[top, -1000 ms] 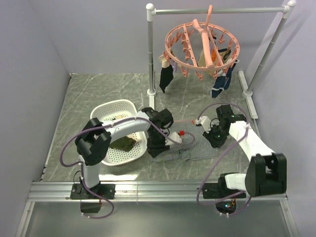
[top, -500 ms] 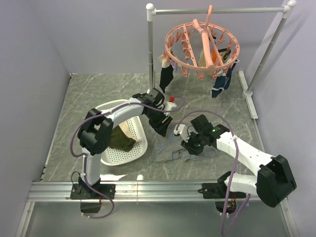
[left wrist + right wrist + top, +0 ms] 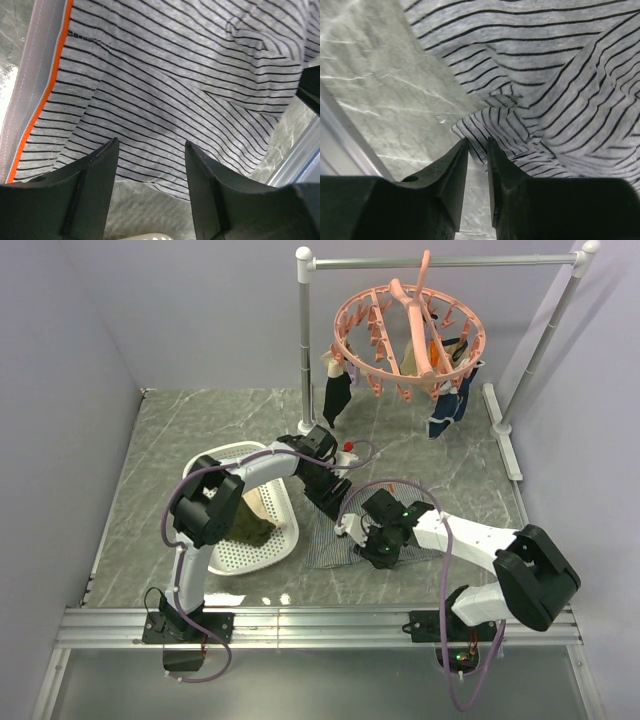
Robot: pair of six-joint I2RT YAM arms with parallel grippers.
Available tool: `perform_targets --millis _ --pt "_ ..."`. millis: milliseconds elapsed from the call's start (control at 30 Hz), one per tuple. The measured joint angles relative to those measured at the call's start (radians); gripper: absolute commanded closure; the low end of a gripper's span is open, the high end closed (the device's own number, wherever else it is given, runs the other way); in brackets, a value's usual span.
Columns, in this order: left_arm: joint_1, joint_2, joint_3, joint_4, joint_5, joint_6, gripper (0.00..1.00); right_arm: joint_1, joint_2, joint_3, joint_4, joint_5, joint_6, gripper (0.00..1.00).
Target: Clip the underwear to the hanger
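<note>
The underwear [image 3: 328, 550] lies flat on the table, grey with thin dark stripes; the left wrist view shows its grey waistband with an orange line [image 3: 47, 95]. My left gripper [image 3: 337, 504] hovers over its upper left part, jaws wide open and empty [image 3: 151, 141]. My right gripper [image 3: 368, 540] is low over its middle. Its jaws stand a narrow gap apart [image 3: 477, 139], tips at a crumpled hem of the fabric [image 3: 485, 125], table showing between them. The pink ring hanger [image 3: 408, 335] hangs from the rail at the back, apart from both grippers.
A white laundry basket [image 3: 225, 455] with an olive garment [image 3: 250, 530] sits left of the underwear, against my left arm. The grey rail stand [image 3: 304, 350] rises at the back. Dark garments [image 3: 337, 400] [image 3: 450, 405] hang from the hanger. The table's front rail [image 3: 320, 625] is near.
My right gripper has moved left across the underwear to its middle. My left arm has swung back from the basket's right rim to the underwear's upper left. The basket has not shifted.
</note>
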Motion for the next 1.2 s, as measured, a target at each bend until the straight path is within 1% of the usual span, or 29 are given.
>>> perform_targets --millis 67,133,233,267,433,533,633,667,700,767,833,933,967,1067,1200 --pt "0.000 0.006 0.000 0.000 -0.005 -0.001 0.40 0.001 0.023 0.004 0.004 0.006 -0.003 0.71" --pt "0.000 0.007 0.000 0.000 -0.008 -0.001 0.40 0.001 0.027 0.007 0.001 0.006 -0.010 0.72" --pt "0.000 0.008 0.002 -0.001 -0.010 -0.001 0.40 0.002 0.027 0.014 -0.026 0.008 -0.040 0.69" --pt "0.000 0.011 0.007 -0.003 -0.013 0.000 0.39 0.002 0.027 0.018 -0.049 0.007 -0.058 0.67" --pt "0.000 0.037 0.037 -0.011 -0.026 0.002 0.39 0.002 0.024 0.037 -0.217 -0.014 -0.159 0.65" --pt "0.000 0.050 0.051 -0.016 -0.026 0.003 0.39 0.002 0.012 0.037 -0.296 -0.018 -0.200 0.61" --pt "0.000 0.052 0.057 -0.016 -0.026 0.005 0.38 -0.003 -0.037 0.055 -0.354 -0.019 -0.208 0.54" --pt "0.000 0.052 0.057 -0.016 -0.026 0.005 0.37 -0.015 -0.063 0.079 -0.372 -0.023 -0.205 0.49" --pt "0.000 0.051 0.057 -0.015 -0.025 0.005 0.37 -0.029 -0.085 0.101 -0.378 -0.027 -0.200 0.48" --pt "0.002 0.048 0.057 -0.015 -0.025 0.004 0.35 -0.087 -0.132 0.174 -0.381 -0.043 -0.186 0.44" --pt "0.003 0.032 0.056 -0.015 -0.026 0.003 0.34 -0.177 -0.168 0.243 -0.354 -0.072 -0.169 0.43" --pt "0.005 -0.022 0.048 -0.009 -0.026 -0.001 0.33 -0.283 -0.186 0.268 -0.288 -0.061 -0.126 0.43" --pt "0.005 -0.045 0.043 -0.008 -0.026 -0.002 0.33 -0.300 -0.180 0.263 -0.269 -0.048 -0.113 0.43" --pt "0.005 -0.100 0.027 -0.002 -0.025 -0.007 0.33 -0.325 -0.121 0.238 -0.202 -0.011 -0.056 0.43" --pt "0.003 -0.102 0.008 0.016 -0.022 -0.032 0.33 -0.369 0.017 0.231 -0.105 0.030 0.027 0.43"
